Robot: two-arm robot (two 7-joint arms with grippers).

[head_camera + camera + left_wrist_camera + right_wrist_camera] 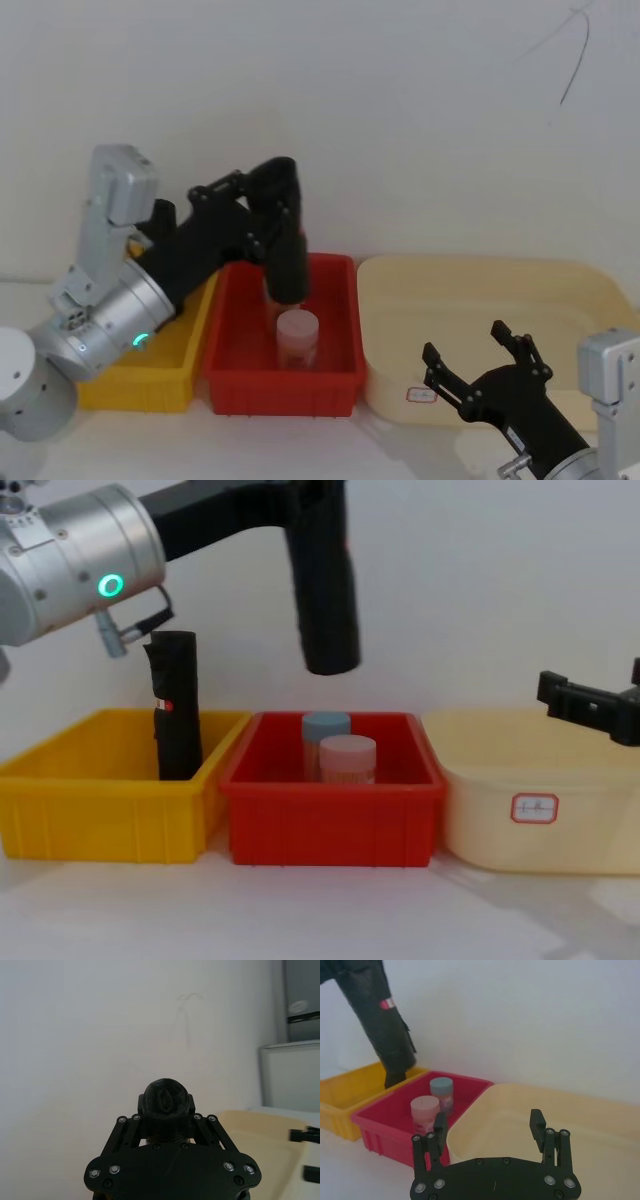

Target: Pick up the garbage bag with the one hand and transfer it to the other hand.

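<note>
Pickup done: my left claw [165, 1119] pinches the garbage bag [325, 590], held above the red bin [330, 820]. Handover outstanding: right claw [488, 1122] waits spread, right of that bin, seemingly well apart from the bag.

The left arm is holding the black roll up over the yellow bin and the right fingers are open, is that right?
Not quite: the left gripper holds the black roll over the red bin, not the yellow bin, as the chest view shows. The fingers of the right gripper are open.
</note>
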